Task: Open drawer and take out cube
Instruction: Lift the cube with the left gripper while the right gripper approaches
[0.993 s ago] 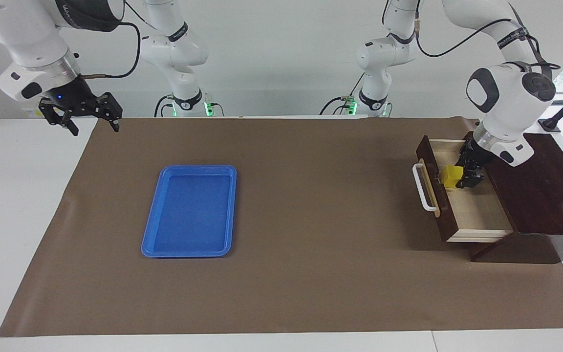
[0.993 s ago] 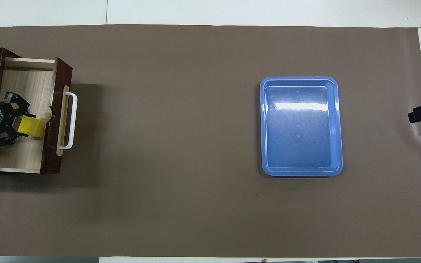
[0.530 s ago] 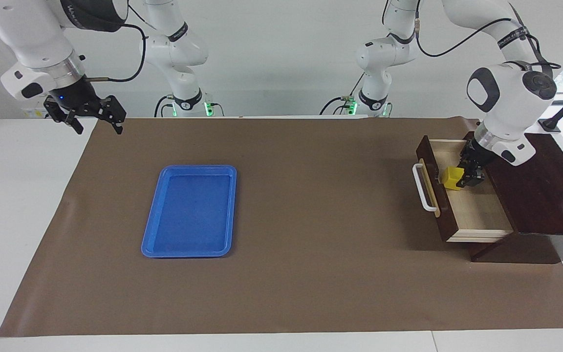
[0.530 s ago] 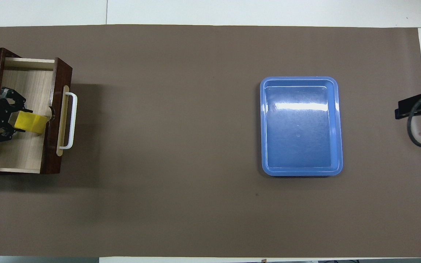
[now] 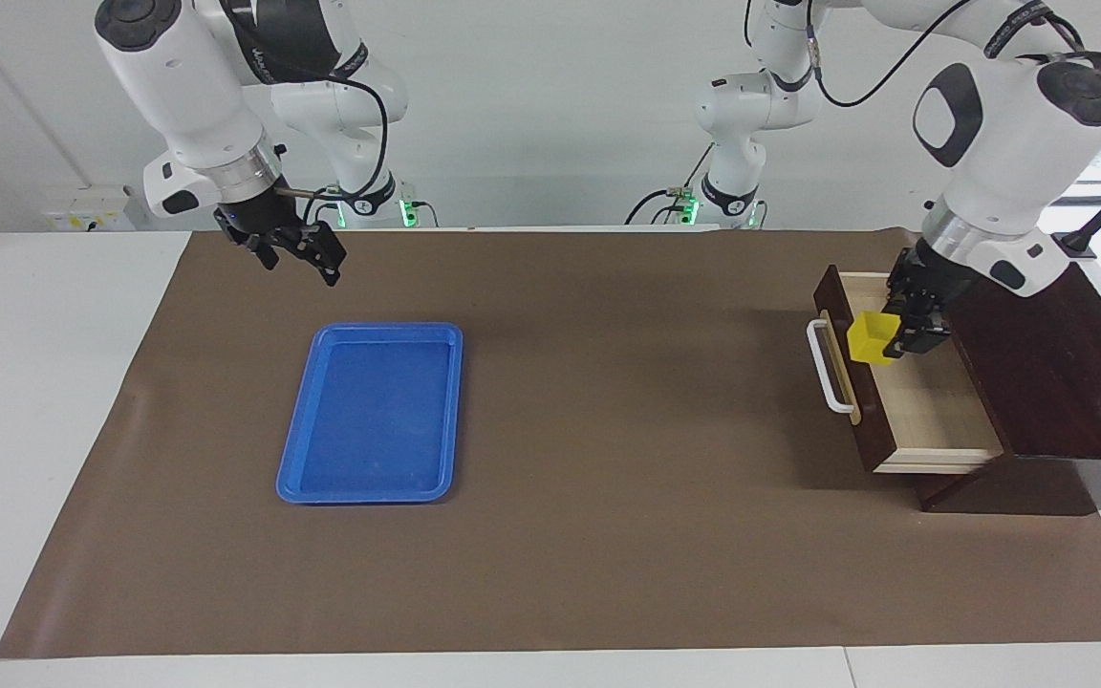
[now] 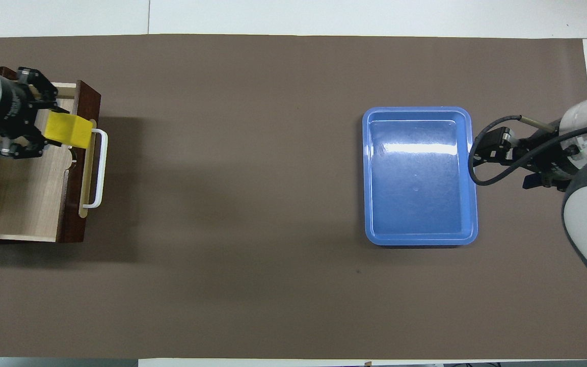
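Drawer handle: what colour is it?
White. The handle sits on a tan strip on the dark brown drawer; clearest in the facing view.

L gripper clamped, wrist angled down; R gripper spread wide, raised.

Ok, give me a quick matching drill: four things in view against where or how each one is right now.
1. small yellow cube
2. dark brown wooden drawer
3. flat blue plastic tray
4. right gripper

a. pulled open
b. open, over the brown mat near the tray
c. held by the left gripper over the drawer
d. lying empty on the mat

Pairs: 1-c, 2-a, 3-d, 4-b
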`<move>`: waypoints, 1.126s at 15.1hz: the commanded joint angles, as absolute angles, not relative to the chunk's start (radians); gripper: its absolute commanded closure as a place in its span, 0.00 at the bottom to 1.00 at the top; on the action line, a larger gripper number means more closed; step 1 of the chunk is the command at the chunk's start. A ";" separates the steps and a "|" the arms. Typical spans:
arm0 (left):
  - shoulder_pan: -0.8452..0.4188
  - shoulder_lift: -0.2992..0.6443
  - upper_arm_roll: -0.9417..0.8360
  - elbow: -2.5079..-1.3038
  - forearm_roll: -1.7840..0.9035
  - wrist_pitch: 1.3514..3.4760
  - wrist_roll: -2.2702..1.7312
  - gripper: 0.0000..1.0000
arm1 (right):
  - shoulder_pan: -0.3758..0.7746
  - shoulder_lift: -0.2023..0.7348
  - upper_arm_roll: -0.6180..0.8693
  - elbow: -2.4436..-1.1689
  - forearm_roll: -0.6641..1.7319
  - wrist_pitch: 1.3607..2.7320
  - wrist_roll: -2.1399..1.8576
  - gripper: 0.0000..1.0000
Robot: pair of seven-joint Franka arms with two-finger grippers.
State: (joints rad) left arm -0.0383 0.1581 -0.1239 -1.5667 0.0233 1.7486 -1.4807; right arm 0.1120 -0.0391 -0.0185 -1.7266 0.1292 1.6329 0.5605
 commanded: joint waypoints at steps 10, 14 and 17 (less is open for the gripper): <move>-0.344 0.311 -0.112 -1.379 0.000 1.634 -2.014 1.00 | 0.314 0.161 -0.018 -1.802 0.599 2.046 1.230 0.00; -0.359 0.311 -0.112 -1.382 -0.017 1.673 -2.036 1.00 | 0.354 0.184 -0.018 -1.867 0.817 2.199 1.252 0.00; -0.362 0.311 -0.112 -1.384 -0.017 1.681 -2.037 1.00 | 0.414 0.256 -0.018 -1.855 0.935 2.287 1.311 0.00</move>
State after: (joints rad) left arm -0.3460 0.2963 -0.1268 -1.4107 0.0005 1.6769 -2.0225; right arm 0.3756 0.2168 -0.0155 -1.8559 0.8516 2.2207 1.2649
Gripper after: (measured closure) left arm 0.454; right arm 0.000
